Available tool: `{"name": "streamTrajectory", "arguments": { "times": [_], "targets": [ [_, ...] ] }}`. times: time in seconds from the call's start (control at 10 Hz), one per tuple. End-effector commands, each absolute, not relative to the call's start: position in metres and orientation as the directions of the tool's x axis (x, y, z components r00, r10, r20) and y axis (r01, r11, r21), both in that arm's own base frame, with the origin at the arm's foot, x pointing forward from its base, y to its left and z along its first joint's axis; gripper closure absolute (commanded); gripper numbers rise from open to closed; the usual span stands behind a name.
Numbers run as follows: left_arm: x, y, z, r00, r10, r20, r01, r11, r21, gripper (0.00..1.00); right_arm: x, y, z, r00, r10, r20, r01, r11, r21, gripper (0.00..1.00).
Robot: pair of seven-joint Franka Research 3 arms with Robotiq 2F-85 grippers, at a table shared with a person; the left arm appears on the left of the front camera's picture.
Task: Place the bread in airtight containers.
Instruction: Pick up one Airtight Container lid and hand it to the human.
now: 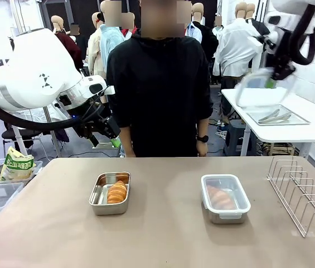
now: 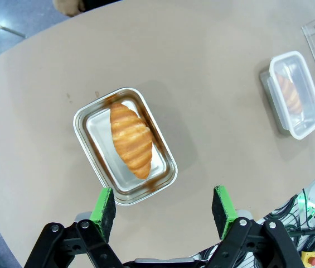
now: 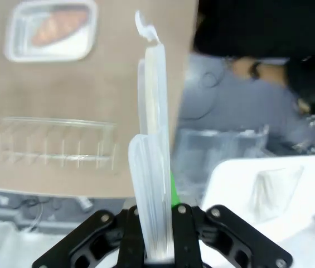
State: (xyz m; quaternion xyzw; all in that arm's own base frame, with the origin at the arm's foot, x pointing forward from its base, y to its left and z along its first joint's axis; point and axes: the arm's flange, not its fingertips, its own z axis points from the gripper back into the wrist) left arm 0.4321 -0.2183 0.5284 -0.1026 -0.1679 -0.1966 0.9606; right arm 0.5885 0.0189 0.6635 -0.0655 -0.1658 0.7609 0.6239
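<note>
While the left gripper (image 2: 163, 207) hangs with its jaws apart above the open tin (image 2: 125, 145), one croissant (image 2: 130, 139) lies inside that tin, just beyond the green pads (image 2: 103, 205). The right gripper (image 3: 156, 231) is high at the right, well away from the tins, clamped on a clear lid (image 3: 153, 151) held edge-on. The second croissant (image 1: 221, 196) sits in the other tin (image 1: 226, 199), under its lid. Both tins rest well apart on the brown table (image 1: 163, 234), near a wire rack (image 1: 305, 192). A person (image 1: 160, 89) stands behind.
</note>
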Motion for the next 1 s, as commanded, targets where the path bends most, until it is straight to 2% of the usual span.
{"name": "streamTrajectory", "arguments": {
  "times": [0.0,0.1,0.3,0.5,0.6,0.9],
  "targets": [
    [0.431,-0.217,0.529,0.868,-0.339,0.362,0.405,0.906,-0.124,0.1,0.581,0.039,0.658,-0.385,0.911,0.146,-0.821,-0.266,-0.504,1.0],
    [0.431,-0.217,0.529,0.868,-0.339,0.362,0.405,0.906,-0.124,0.1,0.577,0.053,0.667,-0.439,0.889,0.127,-0.756,-0.289,-0.588,1.0],
    [0.431,-0.217,0.529,0.868,-0.339,0.362,0.405,0.906,-0.124,0.1,0.582,0.076,0.67,-0.502,0.859,0.103,-0.7,-0.334,-0.631,1.0],
    [0.431,-0.217,0.529,0.868,-0.339,0.362,0.405,0.906,-0.124,0.1,0.591,0.087,0.661,-0.514,0.855,0.076,-0.728,-0.387,-0.567,1.0],
    [0.431,-0.217,0.529,0.868,-0.339,0.362,0.405,0.906,-0.124,0.1,0.59,0.086,0.683,-0.48,0.872,0.094,-0.718,-0.329,-0.613,1.0],
    [0.431,-0.217,0.529,0.868,-0.339,0.362,0.405,0.906,-0.124,0.1,0.59,0.086,0.683,-0.48,0.872,0.094,-0.718,-0.329,-0.613,1.0]
  ]
}}
